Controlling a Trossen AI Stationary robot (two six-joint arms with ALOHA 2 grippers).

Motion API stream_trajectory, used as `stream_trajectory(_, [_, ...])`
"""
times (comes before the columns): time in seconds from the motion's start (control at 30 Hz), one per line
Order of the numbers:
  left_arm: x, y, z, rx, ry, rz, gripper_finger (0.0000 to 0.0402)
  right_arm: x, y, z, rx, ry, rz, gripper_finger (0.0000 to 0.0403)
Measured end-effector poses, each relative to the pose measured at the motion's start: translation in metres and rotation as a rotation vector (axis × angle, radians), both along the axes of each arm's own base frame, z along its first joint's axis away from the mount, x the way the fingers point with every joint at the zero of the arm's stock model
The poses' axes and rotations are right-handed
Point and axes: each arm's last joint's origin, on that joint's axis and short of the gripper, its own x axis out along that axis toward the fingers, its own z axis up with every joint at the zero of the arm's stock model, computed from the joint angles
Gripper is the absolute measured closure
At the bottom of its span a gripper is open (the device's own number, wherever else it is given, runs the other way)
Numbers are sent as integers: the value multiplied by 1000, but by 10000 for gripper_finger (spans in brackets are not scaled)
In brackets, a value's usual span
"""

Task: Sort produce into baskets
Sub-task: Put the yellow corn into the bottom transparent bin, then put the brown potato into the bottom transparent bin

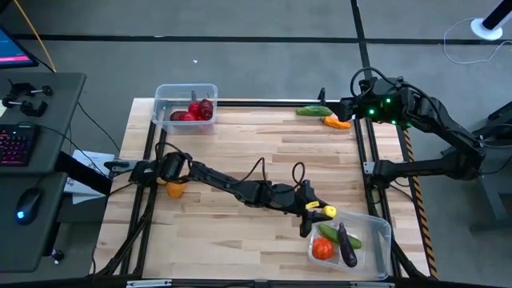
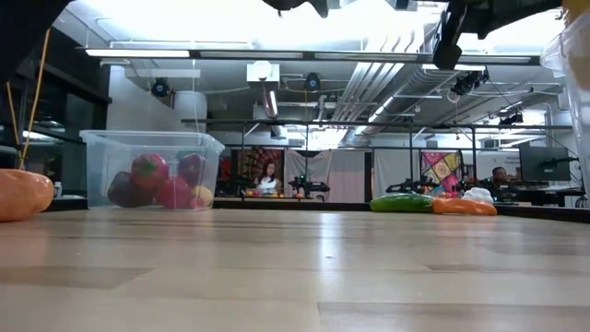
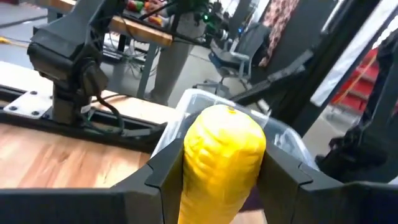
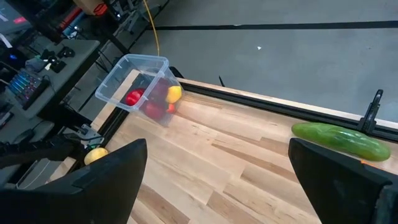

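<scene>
Butcher-block table (image 1: 240, 152), pale wood, framed by dark rails, standing on grey floor; a desk with keyboard (image 1: 16, 144) and mouse (image 1: 30, 203) lies off its left side.

High view. Left gripper (image 1: 318, 211) reaches across the table to the rim of the near basket (image 1: 382, 232), fingers clamped on a yellow corn cob (image 1: 322, 210). That basket holds a tomato (image 1: 322, 249), a green cucumber (image 1: 338, 235) and a purple eggplant (image 1: 347, 245). Far basket (image 1: 186, 106), at the table's far left corner, holds red pieces. Right gripper (image 1: 346, 107) hovers at the far right edge, just beside a second cucumber (image 1: 314, 111) and a carrot (image 1: 337, 122), which lie close together. An orange fruit (image 1: 174, 190) sits on the table near the left arm's base.

Low view. Far basket (image 2: 152, 171) shows red pieces through its clear wall. Cucumber (image 2: 402, 202) and carrot (image 2: 465, 207) lie side by side to the right, a white piece (image 2: 477, 195) behind them. Orange fruit (image 2: 22, 194) at the left edge. People sit in the room beyond.

Left wrist view. Corn cob (image 3: 222, 162) gripped between both dark fingers (image 3: 155, 180), above the clear basket (image 3: 193, 102).

Right wrist view. Fingers (image 4: 106, 180) stand wide apart, holding nothing. Cucumber (image 4: 339, 140) lies between them and the table's far rail; far basket (image 4: 140, 87) holds red and yellow pieces; a yellow lemon (image 4: 95, 155) rests near the table's edge.
</scene>
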Motion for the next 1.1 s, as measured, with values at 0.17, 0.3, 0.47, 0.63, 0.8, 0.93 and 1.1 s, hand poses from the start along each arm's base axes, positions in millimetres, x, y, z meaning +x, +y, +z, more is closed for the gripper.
stream_trajectory(0.17, [1,5,1,-43,-2,12,248,0,0,0,0,0,0,20])
stream_trajectory(0.3, [2,9,2,-43,-12,16,210,0,0,0,0,0,0,20])
stream_trajectory(0.47, [3,12,3,-5,-27,-69,144,0,0,0,0,0,1,20])
stream_trajectory(0.63, [3,11,3,31,-35,-112,90,0,0,0,-11,9,9,20])
stream_trajectory(0.8, [2,16,5,54,-22,-142,72,0,0,0,-13,11,11,20])
stream_trajectory(0.93, [-3,36,21,134,26,-168,71,0,0,0,-13,12,14,20])
stream_trajectory(1.1, [-26,72,49,280,225,-156,71,-1,1,-2,-5,33,14,20])
